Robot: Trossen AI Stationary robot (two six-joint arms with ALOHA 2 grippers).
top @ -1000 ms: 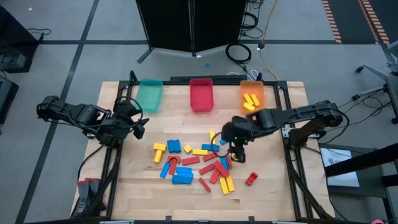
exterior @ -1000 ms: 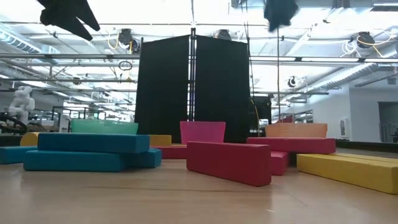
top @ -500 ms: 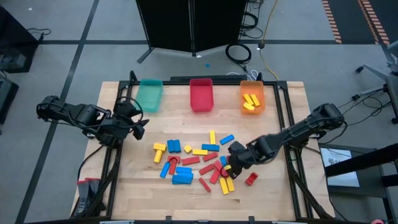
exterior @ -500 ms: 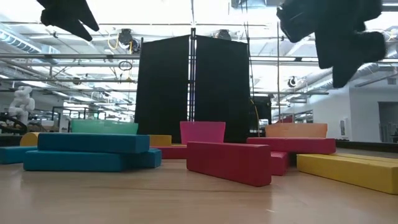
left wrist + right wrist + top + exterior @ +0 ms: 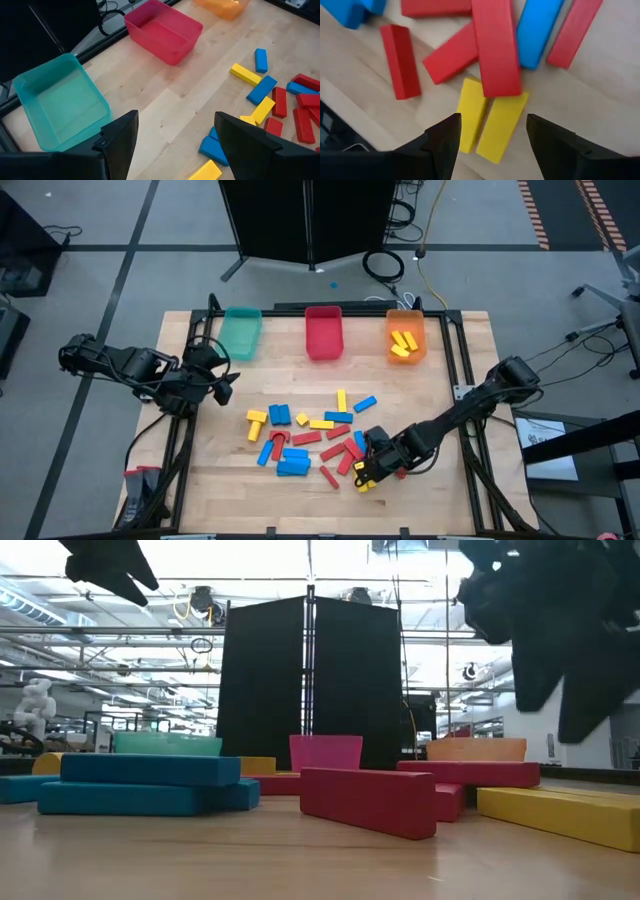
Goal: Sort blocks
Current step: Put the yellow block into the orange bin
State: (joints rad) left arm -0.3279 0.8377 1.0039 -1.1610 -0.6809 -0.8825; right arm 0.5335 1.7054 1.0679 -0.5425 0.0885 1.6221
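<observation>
Hovering low over the near-right part of the block pile, the right pincer [image 5: 367,471] has its fingers [image 5: 442,140] apart and empty, straddling 2 yellow bars [image 5: 487,122] that lie side by side on the tabletop [image 5: 440,360]. A long red bar [image 5: 495,47] rests just beyond them, its near end touching the yellow pair, with a blue bar [image 5: 537,32] beside it and more red bars [image 5: 400,60] spread around.

The blocks [image 5: 310,435] lie scattered across the middle of the tabletop in red, yellow and blue, most of them flat, some overlapping; 1 red block [image 5: 404,470] sits a little apart at the right of the pile, close by the right arm. From table height, blue bars [image 5: 150,785] are stacked at the left, a red bar [image 5: 368,802] lies in the middle and a yellow one [image 5: 560,815] at the right.

At the far edge stand 3 bins: a teal bin [image 5: 241,332], a red bin [image 5: 323,332] and an orange bin [image 5: 405,338] that holds a few yellow blocks [image 5: 402,344].

The left pincer [image 5: 222,385] waits at the tabletop's left edge, raised, fingers [image 5: 120,137] apart and holding nothing, facing the teal and red bins.
</observation>
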